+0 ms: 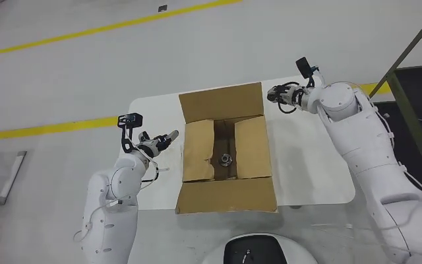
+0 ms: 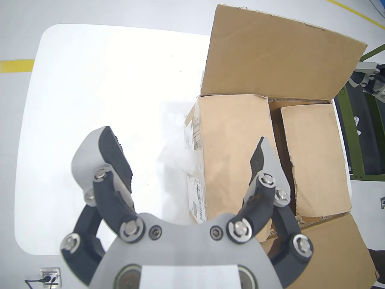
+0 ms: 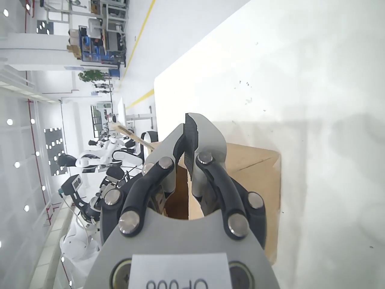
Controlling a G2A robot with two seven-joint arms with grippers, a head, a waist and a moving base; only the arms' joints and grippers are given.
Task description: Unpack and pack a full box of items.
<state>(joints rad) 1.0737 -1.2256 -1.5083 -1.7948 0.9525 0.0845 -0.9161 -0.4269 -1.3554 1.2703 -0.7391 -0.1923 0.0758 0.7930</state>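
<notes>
A brown cardboard box [image 1: 227, 195] stands in the middle of the white table [image 1: 300, 158] with its four flaps open. A small dark item [image 1: 225, 158] lies on its bottom. My right gripper [image 1: 270, 96] is at the right edge of the raised far flap [image 1: 224, 105], shut on nothing, with no flap edge between the fingers. My left gripper [image 2: 183, 135] hangs open with nothing in it above the table beside the box's left wall [image 2: 195, 139], also seen as the left gripper [image 1: 168, 138] from above.
Bare table [image 2: 99, 85] lies to the left of the box, and a wider bare strip to its right. A dark green frame [image 1: 403, 79] stands off the table's right side. The two side flaps [image 1: 252, 146] fold partly inward over the opening.
</notes>
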